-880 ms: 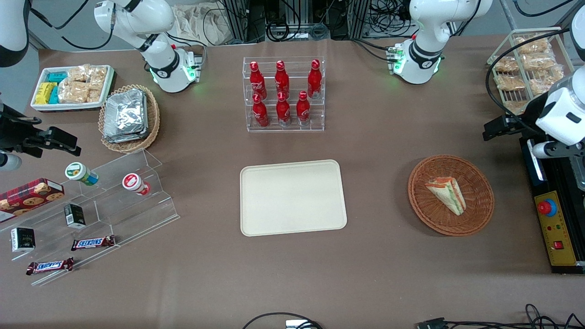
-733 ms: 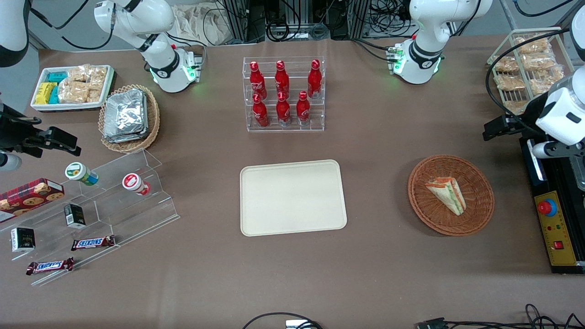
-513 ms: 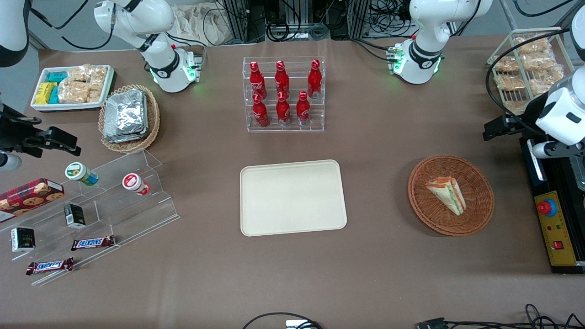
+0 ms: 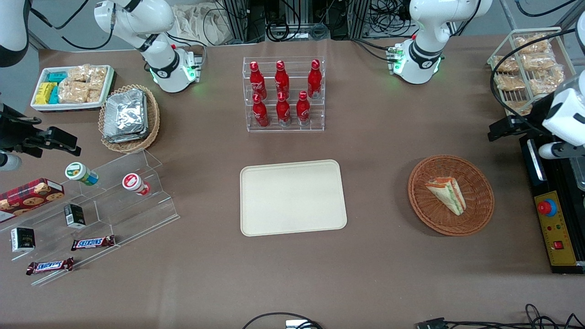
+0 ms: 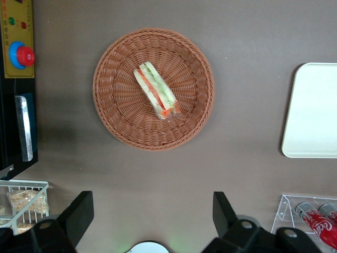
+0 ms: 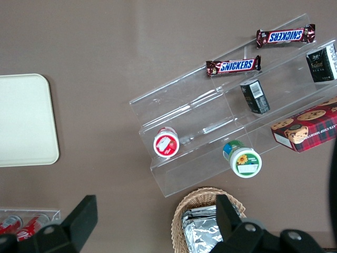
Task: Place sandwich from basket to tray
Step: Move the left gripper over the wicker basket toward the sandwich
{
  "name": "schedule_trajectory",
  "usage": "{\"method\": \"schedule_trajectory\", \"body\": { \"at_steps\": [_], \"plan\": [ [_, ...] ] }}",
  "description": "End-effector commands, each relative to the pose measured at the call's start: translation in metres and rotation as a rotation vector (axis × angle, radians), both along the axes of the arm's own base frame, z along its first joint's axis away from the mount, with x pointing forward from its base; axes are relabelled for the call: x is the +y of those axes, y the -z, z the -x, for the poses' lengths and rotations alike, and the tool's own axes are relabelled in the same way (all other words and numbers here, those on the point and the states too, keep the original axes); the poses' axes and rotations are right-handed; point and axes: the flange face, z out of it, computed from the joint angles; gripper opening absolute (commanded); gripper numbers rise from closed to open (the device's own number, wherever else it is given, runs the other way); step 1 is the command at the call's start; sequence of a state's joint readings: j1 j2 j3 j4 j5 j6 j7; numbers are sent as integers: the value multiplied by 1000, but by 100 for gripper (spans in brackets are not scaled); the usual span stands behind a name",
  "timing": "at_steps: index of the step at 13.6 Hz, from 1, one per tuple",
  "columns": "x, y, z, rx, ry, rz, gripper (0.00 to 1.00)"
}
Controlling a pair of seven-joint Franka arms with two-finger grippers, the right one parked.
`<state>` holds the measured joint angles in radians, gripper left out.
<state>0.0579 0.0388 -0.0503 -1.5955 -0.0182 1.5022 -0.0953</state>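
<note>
One sandwich [image 4: 446,195] lies in the round wicker basket [image 4: 475,176] toward the working arm's end of the worktop [image 4: 388,137], seen from the front. The cream tray [image 4: 292,197] sits bare at mid-worktop, well apart from the basket. A rack of red bottles [image 4: 283,93] stands farther from the front camera than the tray. The working arm's gripper [image 4: 502,128] hangs high at the worktop's edge, farther from the front camera than the basket and not yet over it.

From the left wrist camera, the sandwich [image 5: 156,90] rests near the middle of the basket [image 5: 118,118], its filling edge facing up. The wedge's long axis runs on a slant across the basket, not square with the gripper [image 5: 152,219], whose two dark fingers [image 5: 79,213] are spread wide with nothing between them. The sandwich lies ahead of the jaws and well below them. A corner of the tray [image 5: 313,110] shows beside the basket. My judgement: the reach has barely begun, and the coming move calls for travel over the basket plus a wrist turn so the jaws close across the wedge's narrow width.

From the right wrist camera, only the tray's end [image 6: 23,118] shows of the task's things.
</note>
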Motion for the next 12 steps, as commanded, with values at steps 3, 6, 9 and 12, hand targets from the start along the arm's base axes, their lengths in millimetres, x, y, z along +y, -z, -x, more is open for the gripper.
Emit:
{"method": "schedule_trajectory", "body": {
  "at_steps": [3,6,9,12],
  "plan": [
    [29,42,-38,49,-59,-4,99],
    [36,99,-60,138,-189,-11,97],
    [34,145,-76,179,-346,10,97],
    [35,198,-88,233,-472,-15,99]
  ]
}}
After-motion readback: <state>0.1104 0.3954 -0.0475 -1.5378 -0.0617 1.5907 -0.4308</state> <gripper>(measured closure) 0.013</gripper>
